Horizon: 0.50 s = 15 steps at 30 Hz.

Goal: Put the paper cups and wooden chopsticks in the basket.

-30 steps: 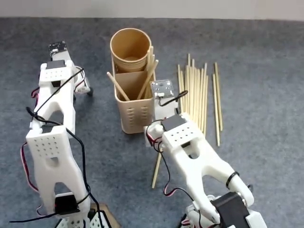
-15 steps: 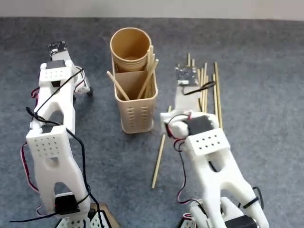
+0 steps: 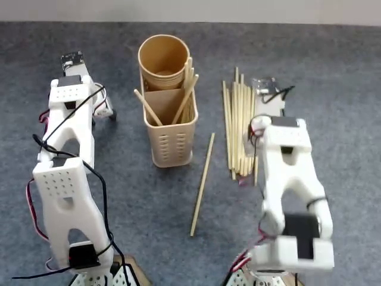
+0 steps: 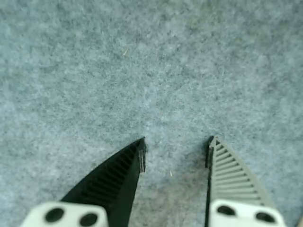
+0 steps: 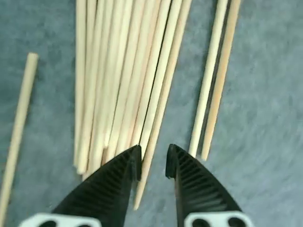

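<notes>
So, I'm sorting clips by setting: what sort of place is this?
Probably a robot practice bench, not a kitchen. The signs are a grey felt-like mat, two white arms trailing loose wires, and a basket with paper cups staged beside loose wooden chopsticks.

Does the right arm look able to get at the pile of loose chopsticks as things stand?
Probably yes: the right gripper hangs open over the chopstick pile, with nothing between them.

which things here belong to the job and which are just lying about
Job: basket, paper cup in it, chopsticks standing in it, chopstick pile, lone chopstick.
Lying about: grey carpet, brown scrap at near edge.
</notes>
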Each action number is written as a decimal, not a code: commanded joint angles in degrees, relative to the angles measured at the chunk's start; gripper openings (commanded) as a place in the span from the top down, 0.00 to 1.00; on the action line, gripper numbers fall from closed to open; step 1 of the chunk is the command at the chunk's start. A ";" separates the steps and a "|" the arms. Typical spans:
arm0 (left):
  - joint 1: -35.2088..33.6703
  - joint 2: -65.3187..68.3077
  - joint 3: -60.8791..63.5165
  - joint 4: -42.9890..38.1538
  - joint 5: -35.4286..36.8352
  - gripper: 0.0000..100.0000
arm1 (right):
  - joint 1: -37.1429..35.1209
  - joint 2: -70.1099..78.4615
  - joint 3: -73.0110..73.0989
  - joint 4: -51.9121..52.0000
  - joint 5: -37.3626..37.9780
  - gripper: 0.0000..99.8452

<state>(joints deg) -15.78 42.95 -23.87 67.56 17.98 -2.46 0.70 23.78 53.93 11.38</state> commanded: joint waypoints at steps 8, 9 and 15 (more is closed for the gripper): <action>1.10 0.13 -1.19 -0.88 -0.62 0.78 | 7.08 12.09 -18.42 -0.22 8.26 0.90; 1.19 0.13 -1.19 -0.88 -0.62 0.78 | 7.34 13.14 -18.95 -0.22 9.23 0.90; 1.19 0.13 -1.19 -0.88 -0.62 0.78 | 7.60 20.09 -19.30 -0.48 10.37 0.90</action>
<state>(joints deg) -15.78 42.95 -23.87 67.56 17.98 4.40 19.78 6.90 53.93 21.14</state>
